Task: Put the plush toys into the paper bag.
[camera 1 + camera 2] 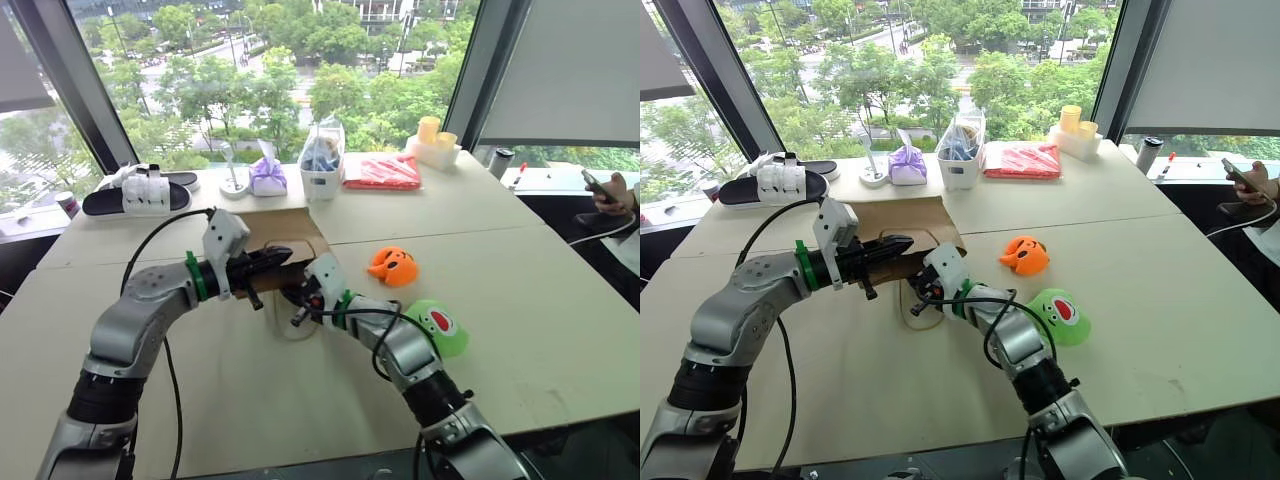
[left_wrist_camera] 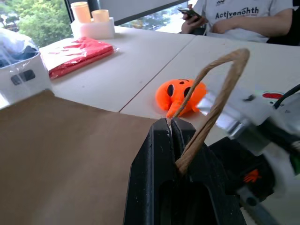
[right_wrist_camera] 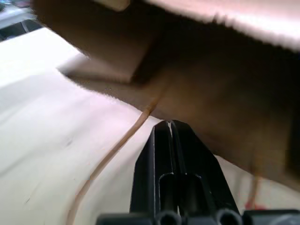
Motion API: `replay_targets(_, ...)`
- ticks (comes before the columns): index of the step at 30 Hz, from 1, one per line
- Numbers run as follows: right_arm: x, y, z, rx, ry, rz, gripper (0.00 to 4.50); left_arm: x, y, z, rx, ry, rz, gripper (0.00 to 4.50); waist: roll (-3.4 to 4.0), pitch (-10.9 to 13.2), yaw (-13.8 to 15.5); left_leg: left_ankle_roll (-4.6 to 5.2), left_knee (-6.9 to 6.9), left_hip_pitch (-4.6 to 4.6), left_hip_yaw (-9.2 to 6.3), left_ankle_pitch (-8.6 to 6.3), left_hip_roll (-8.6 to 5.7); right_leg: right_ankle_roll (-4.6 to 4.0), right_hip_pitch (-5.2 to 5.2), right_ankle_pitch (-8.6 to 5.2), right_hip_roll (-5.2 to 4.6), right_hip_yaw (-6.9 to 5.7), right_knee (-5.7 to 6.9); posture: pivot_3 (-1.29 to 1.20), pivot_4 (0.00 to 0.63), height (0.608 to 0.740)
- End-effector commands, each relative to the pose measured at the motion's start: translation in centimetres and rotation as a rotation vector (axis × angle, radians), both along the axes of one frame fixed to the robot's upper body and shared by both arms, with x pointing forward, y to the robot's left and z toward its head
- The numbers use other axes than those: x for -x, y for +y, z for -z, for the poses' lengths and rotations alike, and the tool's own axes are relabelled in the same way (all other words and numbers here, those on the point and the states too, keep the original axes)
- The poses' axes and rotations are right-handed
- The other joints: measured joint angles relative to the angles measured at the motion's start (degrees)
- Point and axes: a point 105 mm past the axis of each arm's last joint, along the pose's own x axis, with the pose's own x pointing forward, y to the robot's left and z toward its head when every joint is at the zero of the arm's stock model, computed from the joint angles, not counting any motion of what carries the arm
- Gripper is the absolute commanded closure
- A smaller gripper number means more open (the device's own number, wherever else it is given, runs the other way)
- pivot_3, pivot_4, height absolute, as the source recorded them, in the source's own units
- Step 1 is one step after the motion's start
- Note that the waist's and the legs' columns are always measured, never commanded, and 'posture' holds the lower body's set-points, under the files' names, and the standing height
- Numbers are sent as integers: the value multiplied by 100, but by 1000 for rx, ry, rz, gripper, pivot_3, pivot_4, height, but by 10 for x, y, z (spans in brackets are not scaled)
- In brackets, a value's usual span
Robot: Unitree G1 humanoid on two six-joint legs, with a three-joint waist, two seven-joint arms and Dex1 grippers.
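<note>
Head views: the plain brown kraft paper bag is partly lifted off the pale counter; the orange roundish plush toy and bright green plush toy sit beside it. Best keep the top edge lifted and slip underneath.

Left wrist view: the left claw pinches the bag's upper edge by the beige cord handle.

Right wrist view: the right claw, pressed together and empty, points under the lifted paper.

The paper bag is plain brown kraft, its cord handle beige. One plush toy is bright orange with dark face marks; the other plush toy is bright green with a red mouth. A tied pouch is purple, a flat packet red, the table pale beige.
</note>
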Motion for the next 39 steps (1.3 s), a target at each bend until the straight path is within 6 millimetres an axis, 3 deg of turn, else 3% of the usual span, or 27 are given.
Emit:
replay_targets(1,1,10,-5,19,-43,-49,4500,6,2,-13,13,-58,-13,4438,0,0,-10,0,0,0,0,0,0,0,0,0,0,0,0,0,150,740)
replay_targets(3,5,7,-6,34,-44,-88,4500,5,6,-12,18,-56,-37,4438,0,0,-19,0,-2,0,0,0,0,-1,-2,0,2,-1,1,0,150,740)
replay_targets(7,5,-20,-19,15,-50,-62,4500,7,11,-6,17,-36,-48,4438,0,0,-16,0,-4,0,0,0,1,-1,-3,0,4,-1,1,0,150,740)
replay_targets(11,3,-23,-17,4,-36,-30,4500,13,6,-11,72,-13,-26,4438,0,0,-22,0,-4,1,0,0,2,-1,-2,0,5,-1,0,0,150,740)
replay_targets(18,-2,0,16,68,2,-10,4500,9,8,-35,209,-13,-72,4438,-1,-1,-132,-5,-5,4,-1,3,5,-5,-2,2,10,1,5,0,150,740)
replay_targets(23,-4,-1,35,120,1,16,4500,7,13,-50,246,-45,-106,4438,-1,-1,-148,-5,-5,4,-2,3,4,-6,-2,3,10,3,5,0,150,740)
replay_targets(27,-7,-14,48,195,-10,39,4500,5,28,-95,297,-160,-157,4438,-3,-2,-144,-10,-3,5,-3,6,4,-7,-1,4,10,2,7,0,150,740)
replay_targets(31,-9,-20,52,222,-21,44,4500,9,30,-123,301,-236,-157,4438,-4,-3,-148,-11,-5,16,-3,7,4,-11,9,6,11,2,6,0,150,740)
replay_targets(39,-8,-20,52,217,-20,43,4500,12,24,-121,285,-229,-141,4438,-4,-3,-148,-12,-5,17,-4,7,4,-11,11,6,12,2,6,0,150,740)
